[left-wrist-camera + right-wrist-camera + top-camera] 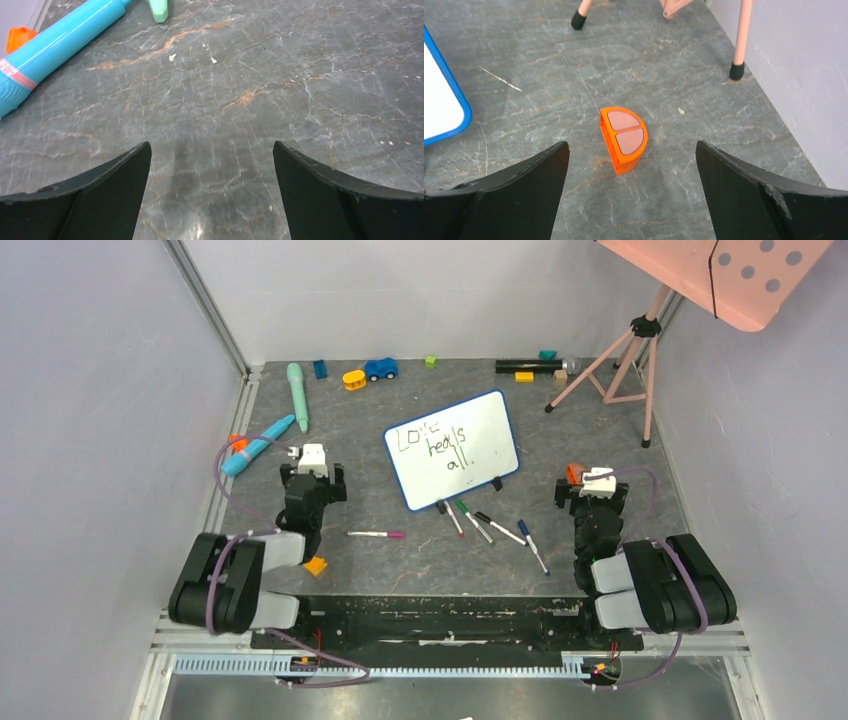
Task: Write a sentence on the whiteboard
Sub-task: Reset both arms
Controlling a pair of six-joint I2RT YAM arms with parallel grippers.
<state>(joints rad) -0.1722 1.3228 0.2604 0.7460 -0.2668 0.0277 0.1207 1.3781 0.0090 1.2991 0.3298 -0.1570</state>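
Smack in the middle of the worktop (350, 475) sits the whiteboard (455, 450), turned a bit askew, with the sentence (440, 445) "Love heals all." scrawled across it in three lines. Left claw (211, 146) gapes wide over bare stone. Right claw (631, 145) gapes wide too and holds nothing, with an orange half-round block (624, 137) lying under it.

One whiteboard (495, 440), apparently five loose markers (498, 528).
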